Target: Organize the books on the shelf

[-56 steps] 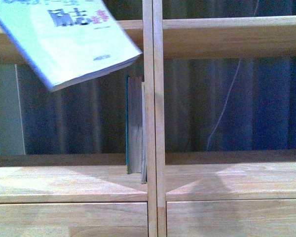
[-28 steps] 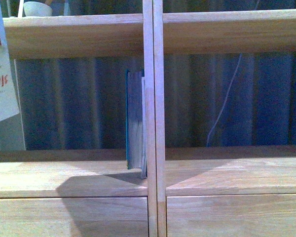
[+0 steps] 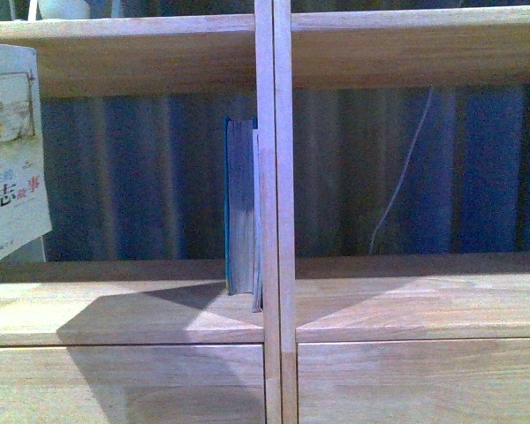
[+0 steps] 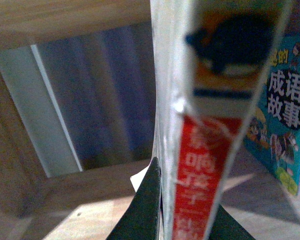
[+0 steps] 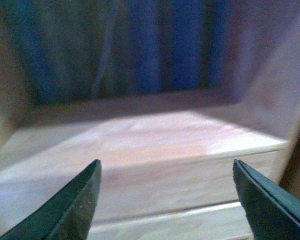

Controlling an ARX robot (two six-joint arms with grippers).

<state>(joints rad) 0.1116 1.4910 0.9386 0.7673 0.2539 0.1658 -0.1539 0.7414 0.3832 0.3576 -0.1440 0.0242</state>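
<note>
Left wrist view: paperback [image 4: 205, 175] clamped by left fingers [image 4: 146, 210]; right fingers [image 5: 75, 205] spread; teal book [image 3: 238, 203] upright against shelf divider [image 3: 274, 177].

Three books [image 3: 239, 212] (one cream paperback [image 3: 9, 150] apart, two standing together), one shelf [image 3: 274, 371]

The shelf [image 3: 406, 309] is pale wood with streaky grain. At nine o'clock, the paperback [image 3: 9, 150] shows a cream cover, dark and red characters, and a white-and-red spine. The thick book [image 3: 238, 203] at centre is teal, before a blue pleated curtain [image 3: 132, 177].
</note>
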